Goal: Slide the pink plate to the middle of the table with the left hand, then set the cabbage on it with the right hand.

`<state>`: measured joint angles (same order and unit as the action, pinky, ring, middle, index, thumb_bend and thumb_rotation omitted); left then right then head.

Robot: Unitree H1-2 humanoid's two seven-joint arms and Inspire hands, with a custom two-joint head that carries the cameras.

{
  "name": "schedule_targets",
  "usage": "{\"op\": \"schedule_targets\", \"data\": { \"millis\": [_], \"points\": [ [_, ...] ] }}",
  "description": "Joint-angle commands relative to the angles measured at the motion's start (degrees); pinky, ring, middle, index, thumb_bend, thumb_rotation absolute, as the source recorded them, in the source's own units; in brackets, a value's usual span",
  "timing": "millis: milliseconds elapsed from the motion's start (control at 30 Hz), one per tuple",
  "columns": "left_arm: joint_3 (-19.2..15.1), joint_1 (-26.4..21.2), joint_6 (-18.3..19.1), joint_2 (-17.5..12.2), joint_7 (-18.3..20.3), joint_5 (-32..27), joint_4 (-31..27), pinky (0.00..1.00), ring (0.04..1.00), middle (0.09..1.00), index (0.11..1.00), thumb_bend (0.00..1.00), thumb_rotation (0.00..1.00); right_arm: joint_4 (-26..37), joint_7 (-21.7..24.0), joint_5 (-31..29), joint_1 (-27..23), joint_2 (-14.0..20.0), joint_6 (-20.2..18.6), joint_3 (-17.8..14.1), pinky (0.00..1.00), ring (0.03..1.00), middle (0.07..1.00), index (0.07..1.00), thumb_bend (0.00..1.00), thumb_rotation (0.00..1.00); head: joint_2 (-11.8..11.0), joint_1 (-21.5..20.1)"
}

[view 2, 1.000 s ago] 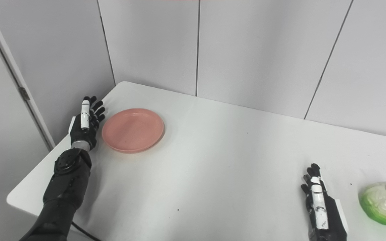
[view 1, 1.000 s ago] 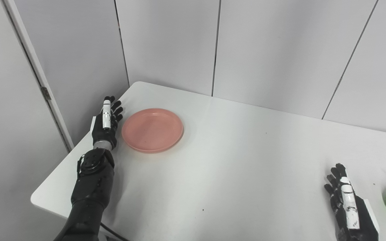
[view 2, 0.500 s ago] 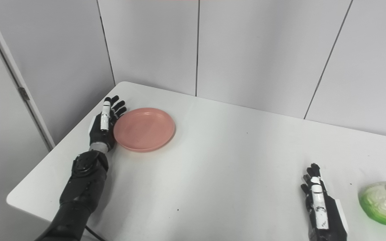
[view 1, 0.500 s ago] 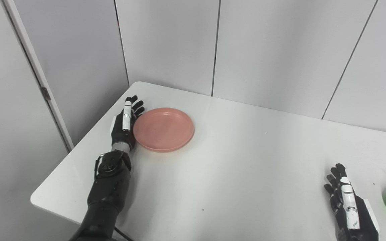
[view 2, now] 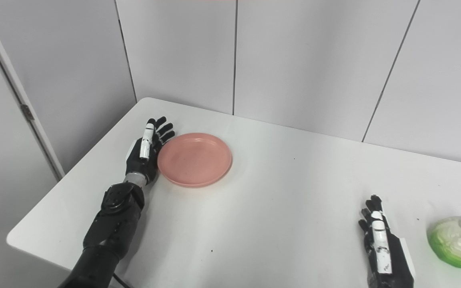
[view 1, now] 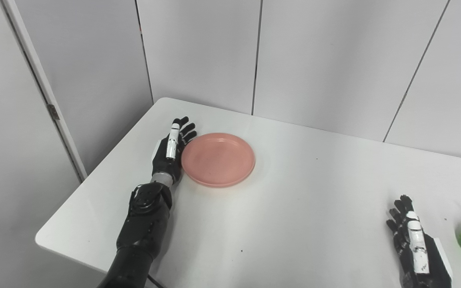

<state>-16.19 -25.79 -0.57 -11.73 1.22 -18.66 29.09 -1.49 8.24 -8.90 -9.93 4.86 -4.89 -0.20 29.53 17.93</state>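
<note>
**Left hand pushing plate toward the middle**

The black robotic left hand, fingers spread and gripping nothing, stands edge-on against the left rim of the round pink plastic plate on the white table. The push should stay low and level. The right hand rests open near the pale green cabbage
</note>
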Motion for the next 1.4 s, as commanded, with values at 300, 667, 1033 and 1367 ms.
{"op": "schedule_targets", "data": {
  "millis": [300, 667, 1033, 1367],
  "points": [
    [1.57, -0.66, 2.39, 2.26, 2.73, -1.06, -2.97, 0.9, 0.885, 0.892, 0.88, 0.44, 1.0, 0.66, -1.05, 0.84, -0.91, -2.0, 0.34, 0.37, 1.0, 0.993, 0.998, 1.0, 0.19, 1.0, 1.03, -6.14],
    [3.79, -0.82, 3.09, 4.26, 5.8, -1.51, -3.49, 0.9, 0.885, 0.89, 0.884, 0.44, 1.0, 0.16, -2.83, 3.71, -0.85, -3.82, 0.72, 1.89, 1.0, 0.978, 0.984, 0.988, 0.21, 1.0, 2.09, -14.54],
    [6.17, 1.1, 5.57, 7.03, 7.67, -1.66, -6.36, 0.9, 0.888, 0.899, 0.888, 0.44, 1.0, -1.08, -3.47, 5.58, -1.13, -4.64, 2.05, 3.32, 1.0, 0.987, 0.994, 0.998, 0.23, 1.0, 2.82, -19.89],
    [10.46, 3.83, 8.12, 10.03, 8.09, -0.5, -10.94, 0.91, 0.884, 0.898, 0.89, 0.44, 1.0, -1.65, -4.26, 6.04, -1.18, -5.71, 2.72, 3.83, 1.0, 0.976, 0.985, 0.99, 0.21, 1.0, 3.27, -22.04]
  ]
}}
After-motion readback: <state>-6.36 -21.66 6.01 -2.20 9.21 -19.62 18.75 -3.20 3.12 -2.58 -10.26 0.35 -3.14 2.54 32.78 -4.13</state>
